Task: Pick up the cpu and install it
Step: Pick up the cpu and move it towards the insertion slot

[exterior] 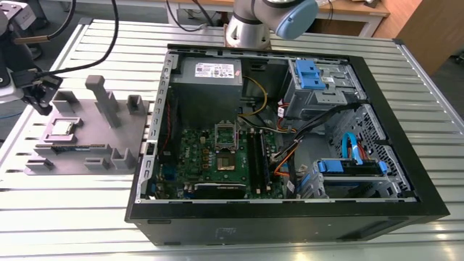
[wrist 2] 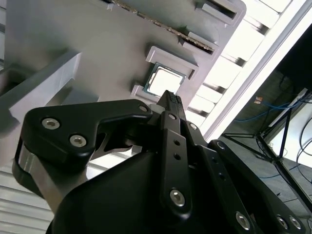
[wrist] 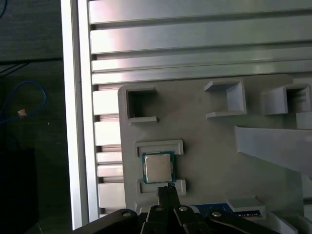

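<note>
hovering above the grey fixture plate [wrist: 209, 161], the gripper [wrist: 166, 188] has its fingertips pinched together, holding nothing. the cpu [wrist: 157, 167] lies flat just beyond the tips, seated in its shallow pocket between two raised lips, square, so no long axis. the motherboard [exterior: 195, 148] sits in the open computer case [exterior: 275, 217], well apart.

The cpu [wrist: 157, 167] lies open from above; low grey brackets [wrist: 159, 146] flank two opposite edges of it; taller posts [exterior: 105, 106] stand well apart.
</note>
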Action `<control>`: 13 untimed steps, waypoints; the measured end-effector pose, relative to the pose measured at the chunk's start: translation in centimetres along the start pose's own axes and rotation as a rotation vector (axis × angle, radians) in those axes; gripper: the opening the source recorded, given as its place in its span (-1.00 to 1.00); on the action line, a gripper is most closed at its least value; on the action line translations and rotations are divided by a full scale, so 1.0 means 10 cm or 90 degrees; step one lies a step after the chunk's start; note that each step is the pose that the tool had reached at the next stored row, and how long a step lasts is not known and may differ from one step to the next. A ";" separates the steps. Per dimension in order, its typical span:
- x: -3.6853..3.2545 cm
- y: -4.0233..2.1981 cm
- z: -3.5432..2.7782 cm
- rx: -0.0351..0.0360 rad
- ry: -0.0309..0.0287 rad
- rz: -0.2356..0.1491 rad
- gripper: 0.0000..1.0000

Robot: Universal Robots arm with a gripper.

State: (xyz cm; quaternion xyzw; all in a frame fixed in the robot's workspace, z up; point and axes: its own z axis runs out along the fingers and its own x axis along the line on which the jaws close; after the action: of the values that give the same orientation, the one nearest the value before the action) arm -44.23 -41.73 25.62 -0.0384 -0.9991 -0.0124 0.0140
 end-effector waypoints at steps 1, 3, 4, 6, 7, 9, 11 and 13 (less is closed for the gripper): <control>0.003 -0.001 0.018 0.0000 -0.0001 0.000 -0.79; 0.007 -0.003 0.055 0.0000 0.0000 0.000 -0.79; 0.009 -0.004 0.072 0.0000 0.0000 0.000 -0.79; 0.012 -0.005 0.109 0.0000 -0.0002 -0.001 -0.79; 0.014 -0.005 0.126 -0.0001 -0.0004 -0.001 -0.79; 0.020 -0.007 0.155 -0.0001 -0.0017 -0.001 -0.79; 0.024 -0.009 0.183 -0.0002 -0.0032 -0.002 -0.79; 0.027 -0.010 0.216 -0.0003 -0.0039 -0.002 -0.79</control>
State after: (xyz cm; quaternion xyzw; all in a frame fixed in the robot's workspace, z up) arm -44.56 -41.75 23.46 -0.0367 -0.9992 -0.0125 0.0109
